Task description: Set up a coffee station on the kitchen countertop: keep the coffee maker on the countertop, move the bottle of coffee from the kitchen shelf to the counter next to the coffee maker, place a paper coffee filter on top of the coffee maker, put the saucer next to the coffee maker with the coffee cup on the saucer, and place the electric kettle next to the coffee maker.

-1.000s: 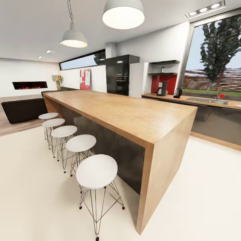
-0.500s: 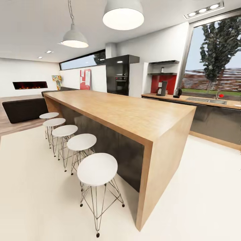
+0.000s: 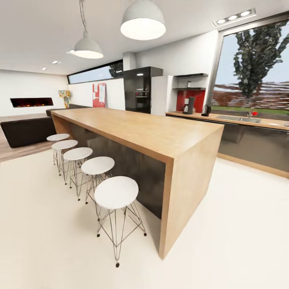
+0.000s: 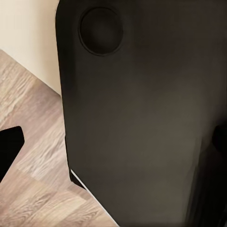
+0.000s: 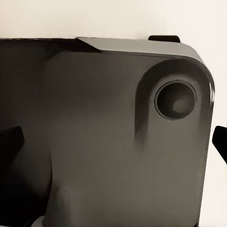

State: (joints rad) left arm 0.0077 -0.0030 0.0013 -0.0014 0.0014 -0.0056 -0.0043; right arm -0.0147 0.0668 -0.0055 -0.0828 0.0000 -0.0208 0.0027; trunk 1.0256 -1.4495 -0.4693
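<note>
standing far off on the kitchen countertop (image 3: 224, 117), the coffee maker (image 3: 188, 105) had the electric kettle (image 3: 206, 110) near it, and the bottle of coffee (image 3: 189, 84) sat on the kitchen shelf (image 3: 188, 88) above. the island bar (image 3: 160, 136) and its stools (image 3: 116, 192) lay between. whether either gripper was open could not be told. driving well meant rounding the island's near corner widely, then facing the shelf squarely.
</note>
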